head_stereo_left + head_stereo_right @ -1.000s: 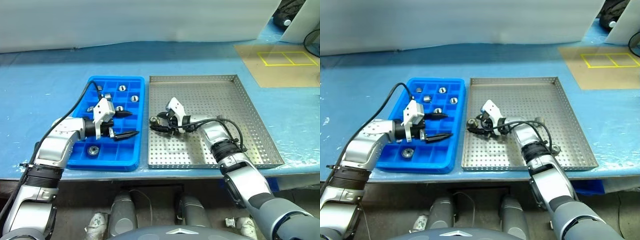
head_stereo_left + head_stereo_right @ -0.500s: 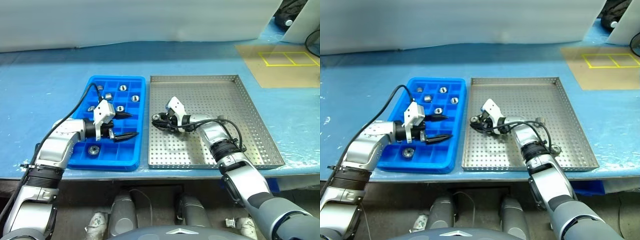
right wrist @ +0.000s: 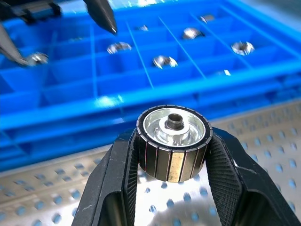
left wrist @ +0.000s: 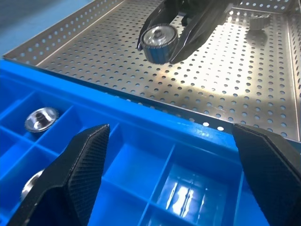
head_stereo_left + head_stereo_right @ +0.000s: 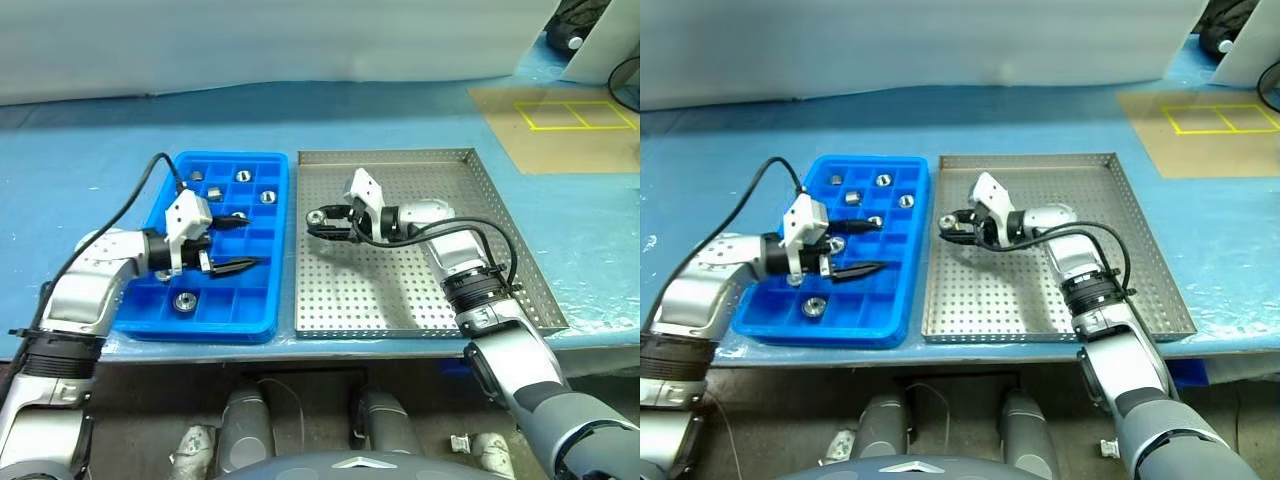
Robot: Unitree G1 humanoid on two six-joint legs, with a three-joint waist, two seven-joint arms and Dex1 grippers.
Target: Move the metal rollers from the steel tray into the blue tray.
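1. Since a second ago the right hand point(image 5: 318, 219) rose off the steel tray point(image 5: 500, 215) floor with a metal roller point(image 3: 173, 140) pinched between its fingers; earlier it sat low on the perforated floor with its fingers partly apart. It now hung above the tray's left part, near the rim next to the blue tray point(image 5: 270, 300).
2. The left hand point(image 5: 228, 244) drifted a bit toward the blue tray's outer side. Its fingers were spread wide and carried nothing, hovering over the middle compartments.
3. Right hand state: clamped on the roller. In the right wrist view the fingers gripped its ribbed sides and the bore faced up, so I read the roller's axis as roughly upright, not running along the hand's pointing line.
4. Key relation: the right hand pointed toward the robot's left, straight at the blue tray, which lay just beyond the steel tray's left rim. The right wrist view showed that rim and the rows of compartments directly ahead.
5. Several rollers point(image 5: 882, 180) already sat in far compartments, one point(image 5: 184, 300) in a near one.
6. My call: the carry was a short sideways move over the two touching rims. The left hand was nearer the compartments and hovered over them, so the two could get crowded.
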